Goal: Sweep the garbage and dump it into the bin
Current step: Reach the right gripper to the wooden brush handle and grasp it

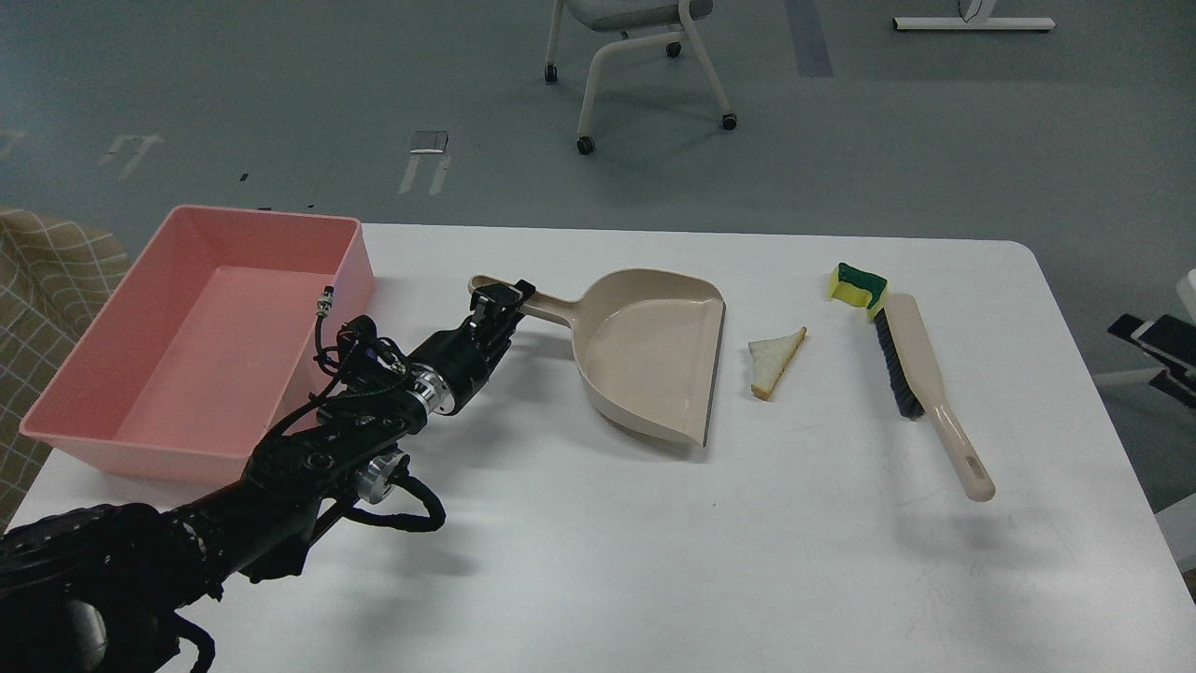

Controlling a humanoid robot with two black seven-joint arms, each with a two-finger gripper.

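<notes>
My left gripper is shut on the handle of the beige dustpan. The pan's open edge faces right, a short gap left of the white bread slice. The yellow sponge with a green side sits tilted against the far tip of the black-bristled brush, which lies on the table to the right of the bread. The pink bin stands at the table's left and looks empty. A dark part of my right arm shows at the right edge; its fingers cannot be made out.
The white table ends close behind the bin and the dustpan, with a rounded corner at the far right. A wheeled chair stands on the floor beyond. A checked fabric lies left of the bin.
</notes>
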